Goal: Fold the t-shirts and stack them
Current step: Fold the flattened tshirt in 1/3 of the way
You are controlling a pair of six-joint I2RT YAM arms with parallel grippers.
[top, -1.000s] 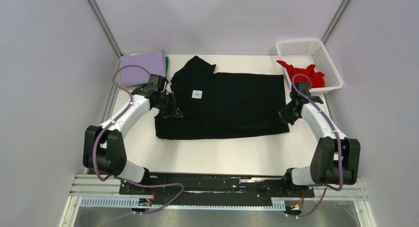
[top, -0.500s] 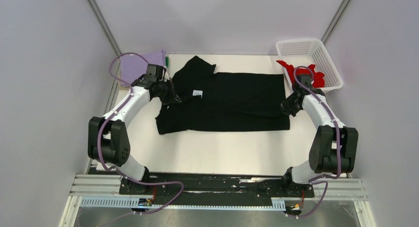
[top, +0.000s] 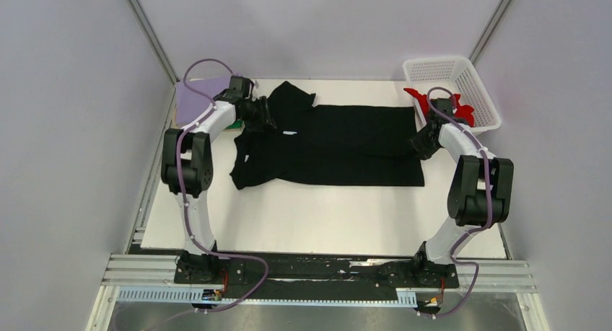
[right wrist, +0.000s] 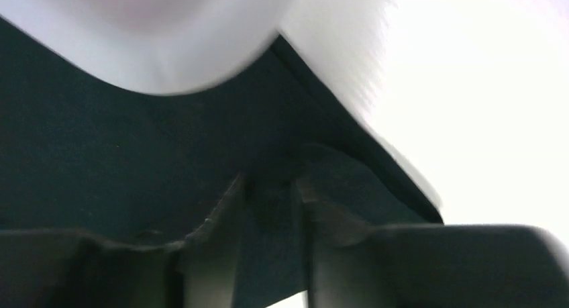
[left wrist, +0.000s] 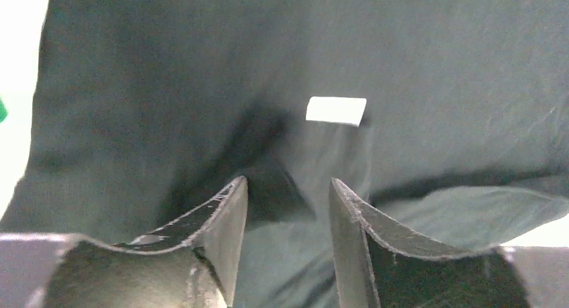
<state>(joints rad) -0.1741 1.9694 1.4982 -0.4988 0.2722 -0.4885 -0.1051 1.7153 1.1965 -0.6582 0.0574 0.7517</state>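
along the table's far edge a black t-shirt is laid. the left gripper is spread above it; the right gripper's state, blurred, cannot be told. a white label is shown plainly by the left wrist view.

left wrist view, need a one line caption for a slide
Left gripper with jaws parted above the black t-shirt, its white neck label just ahead.

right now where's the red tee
In the top view the red t-shirt sits far right, draped over the near-left rim of the white basket, just beyond the right end of the black t-shirt.
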